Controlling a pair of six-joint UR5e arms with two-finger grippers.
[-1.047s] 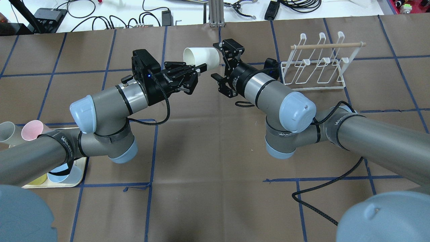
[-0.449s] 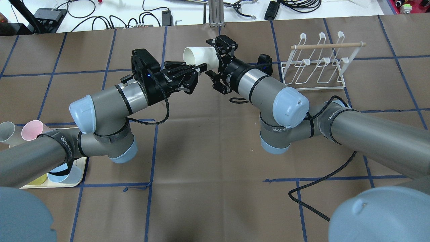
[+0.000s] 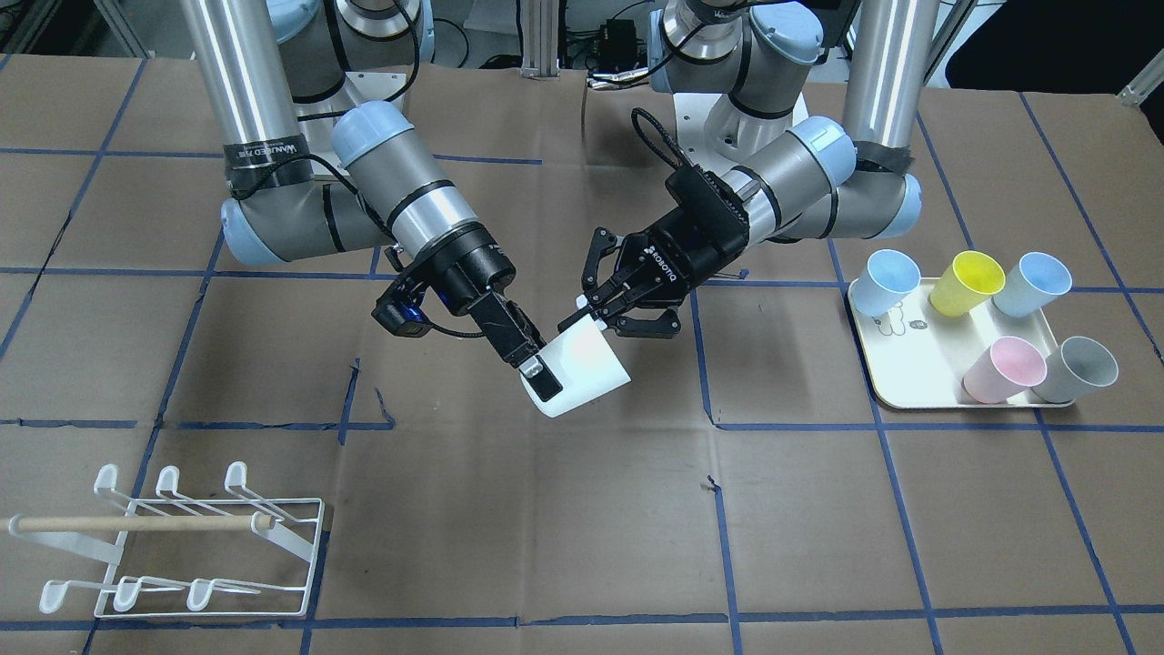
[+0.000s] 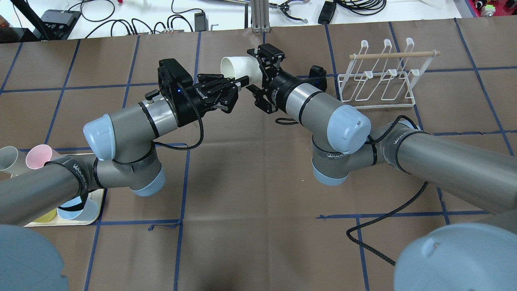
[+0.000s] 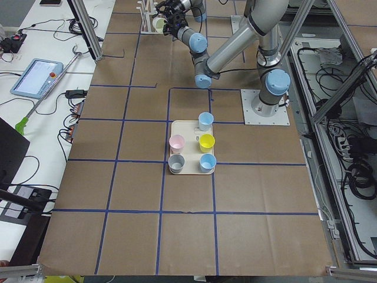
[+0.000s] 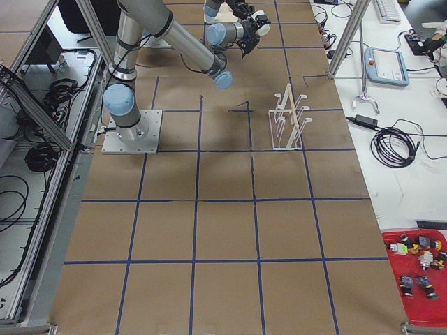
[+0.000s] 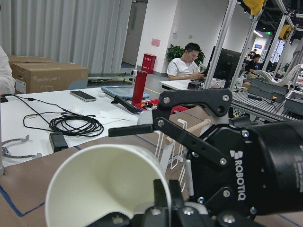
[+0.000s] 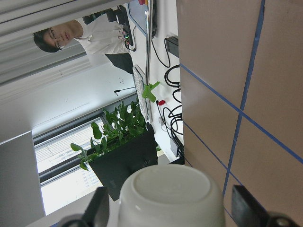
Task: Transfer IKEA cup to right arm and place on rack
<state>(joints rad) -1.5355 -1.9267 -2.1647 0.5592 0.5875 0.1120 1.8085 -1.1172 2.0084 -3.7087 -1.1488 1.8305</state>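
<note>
The white IKEA cup [image 4: 238, 68] lies sideways in mid-air, held above the table. My left gripper [image 4: 241, 82] is shut on its rim, one finger inside, as the left wrist view shows on the cup [image 7: 104, 189]. My right gripper [image 4: 253, 72] is open and straddles the cup's base end. In the right wrist view the cup's base [image 8: 171, 195] sits between the fingers [image 8: 98, 208] with small gaps either side. In the front view the cup [image 3: 587, 364] hangs between the left gripper [image 3: 587, 318] and right gripper [image 3: 556, 366]. The white wire rack [image 4: 379, 83] stands to the right.
The rack [image 3: 173, 546] with its wooden dowel stands near the table's edge on the operators' side. A cream tray [image 3: 909, 387] holds several coloured cups on the left arm's side. A black cable [image 4: 383, 242] trails under the right arm.
My right gripper has moved left toward the cup and now straddles its base end. The left arm and the cup have stayed still.
</note>
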